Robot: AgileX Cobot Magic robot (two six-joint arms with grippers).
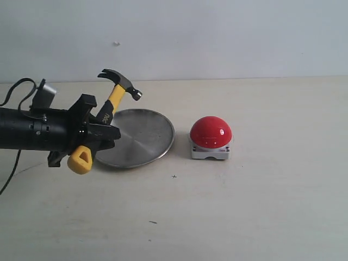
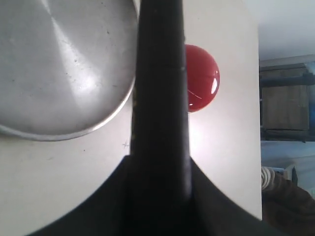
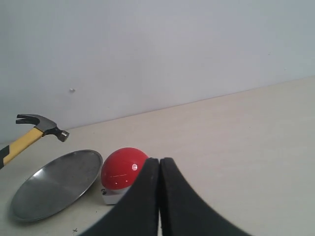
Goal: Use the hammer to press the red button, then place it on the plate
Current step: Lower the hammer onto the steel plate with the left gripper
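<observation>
Grip solid on our left: the left pincer (image 1: 102, 132) is clamped on the hammer (image 1: 116, 97) by its yellow-and-black handle, holding it off the desk (image 1: 261, 206) over the plate's left edge. Its long axis runs from the yellow end near us, up and back to the steel head toward the wall. Moving right, the plate (image 1: 149, 136) lies bare, and beyond it the red button (image 1: 211, 132) sits well apart from the hammer head. So we reckon the hammer must go a little right and down, onto the plate. The right pincer (image 3: 159, 164) is pressed shut, empty, facing the button.
</observation>
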